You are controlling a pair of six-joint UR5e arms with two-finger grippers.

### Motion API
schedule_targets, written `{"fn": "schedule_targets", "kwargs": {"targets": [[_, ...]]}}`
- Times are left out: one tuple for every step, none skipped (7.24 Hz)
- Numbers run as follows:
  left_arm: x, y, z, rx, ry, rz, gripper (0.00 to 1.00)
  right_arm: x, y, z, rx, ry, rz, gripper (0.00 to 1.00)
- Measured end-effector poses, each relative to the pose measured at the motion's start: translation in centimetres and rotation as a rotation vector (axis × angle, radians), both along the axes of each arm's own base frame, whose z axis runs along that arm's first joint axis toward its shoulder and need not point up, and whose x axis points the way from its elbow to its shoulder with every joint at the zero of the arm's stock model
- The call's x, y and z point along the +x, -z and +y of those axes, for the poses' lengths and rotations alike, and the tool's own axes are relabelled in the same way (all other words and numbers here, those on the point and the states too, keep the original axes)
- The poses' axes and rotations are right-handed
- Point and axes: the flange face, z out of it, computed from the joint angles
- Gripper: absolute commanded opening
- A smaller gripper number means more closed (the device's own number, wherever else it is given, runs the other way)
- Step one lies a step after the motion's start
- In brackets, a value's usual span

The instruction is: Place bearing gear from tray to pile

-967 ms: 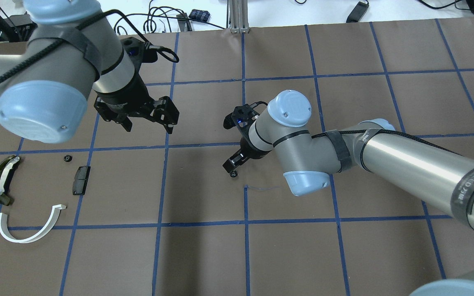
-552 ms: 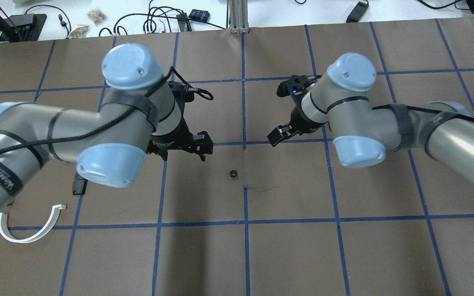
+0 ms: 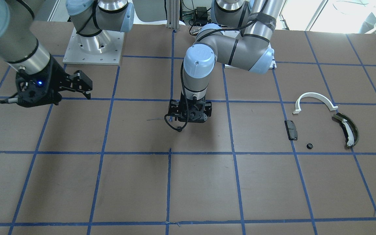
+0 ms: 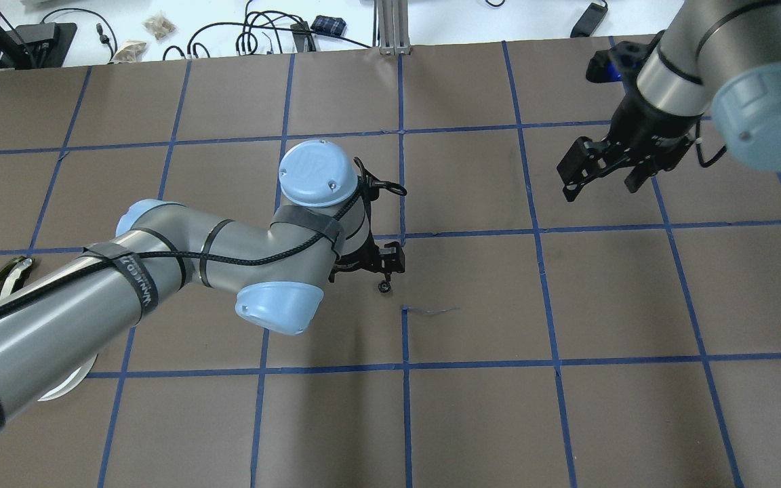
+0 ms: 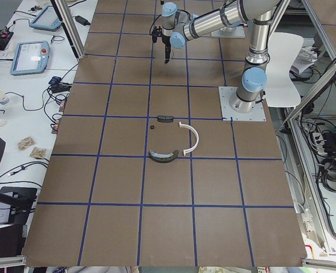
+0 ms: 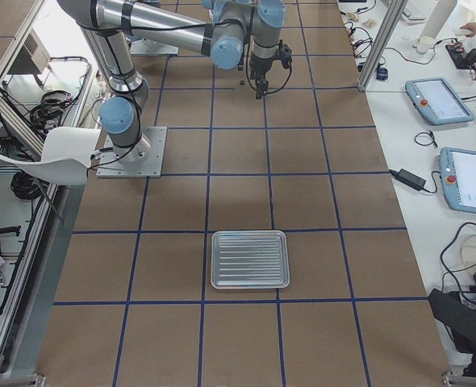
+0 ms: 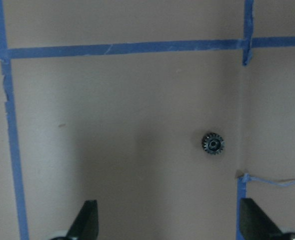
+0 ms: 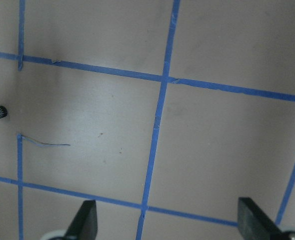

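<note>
Left gripper (image 7: 170,225) low at centre of table (image 4: 472,407), jaws apart.
We log the tray (image 6: 250,260) far off at the right end; the pile (image 3: 291,129) at 3 o'clock in the front-facing view; right gripper (image 4: 601,177) spread; bearing gear (image 7: 213,144) on the table, ungripped, 1 o'clock of the left gripper in its wrist view.

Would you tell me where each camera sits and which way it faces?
Front-facing: across the table, facing the robot; left gripper, right gripper show.
Overhead: behind the robot, looking forward and down; left gripper near the gear.
Exterior left: table's left end, looking along it; pile, left arm.
Exterior right: table's right end, looking along it; tray, right arm.
Left wrist: looks down at the gear; own fingertips.
Right wrist: looks down at tape lines; own fingertips.
Shared: both wrist views show the gear.
</note>
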Motion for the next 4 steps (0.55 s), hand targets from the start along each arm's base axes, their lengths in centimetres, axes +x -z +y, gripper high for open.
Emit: {"fn": "schedule_targets", "kwargs": {"targets": [[-0.6,1.4,-0.5,-0.013,-0.007,0.004,1.0,-0.2,-2.6,0.1,0.024,0.097,0.017,1.0],[-1.0,2.6,-0.8,-0.017,-0.012,0.006,1.0,0.3,-3.5,0.3,0.043,0.182,0.026,1.0],[-1.1,3.7,-1.0,-0.01,-0.014,0.003,1.0,1.6,-3.2,0.7,0.064,0.235,0.038,1.0],[-1.3,4.6,-1.1,-0.001,-0.013,0.0,1.0,2.8,-2.6,1.2,0.075,0.24,0.047,1.0]]}}
